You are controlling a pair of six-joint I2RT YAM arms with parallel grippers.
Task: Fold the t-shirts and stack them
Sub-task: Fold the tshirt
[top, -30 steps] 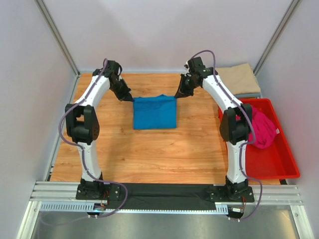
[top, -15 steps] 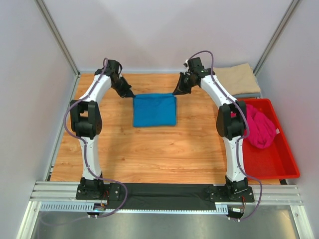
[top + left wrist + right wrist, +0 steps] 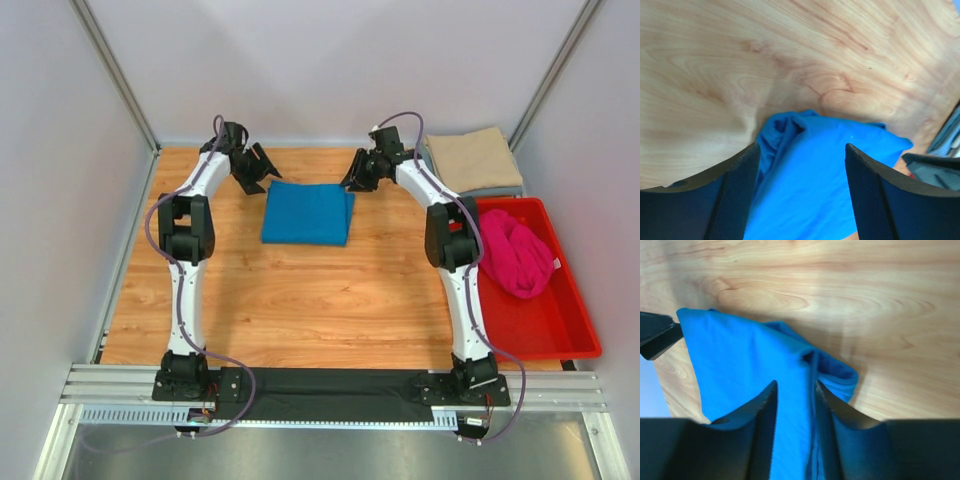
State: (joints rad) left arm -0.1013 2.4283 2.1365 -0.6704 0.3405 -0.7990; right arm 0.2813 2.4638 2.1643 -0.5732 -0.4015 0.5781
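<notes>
Letting go, the left fingers (image 3: pixel 735 195) have spread wide off the bright blue t-shirt (image 3: pixel 307 213), now folded on the far tabletop (image 3: pixel 300 300); the right fingers (image 3: pixel 757 425) sit near-closed at its corner, grip unclear. Stacking looks next.

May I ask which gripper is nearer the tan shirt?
Right. The right gripper is left of the tan shirt; the left gripper lies beyond the blue shirt.

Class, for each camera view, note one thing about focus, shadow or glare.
Top external: evenly lit and sharp, with only faint shadows on the table. Left wrist: the left fingers are dark and soft-edged, the blue t-shirt clearer. Right wrist: the right fingers are likewise blurred silhouettes; a pale sheen crosses the wood.
</notes>
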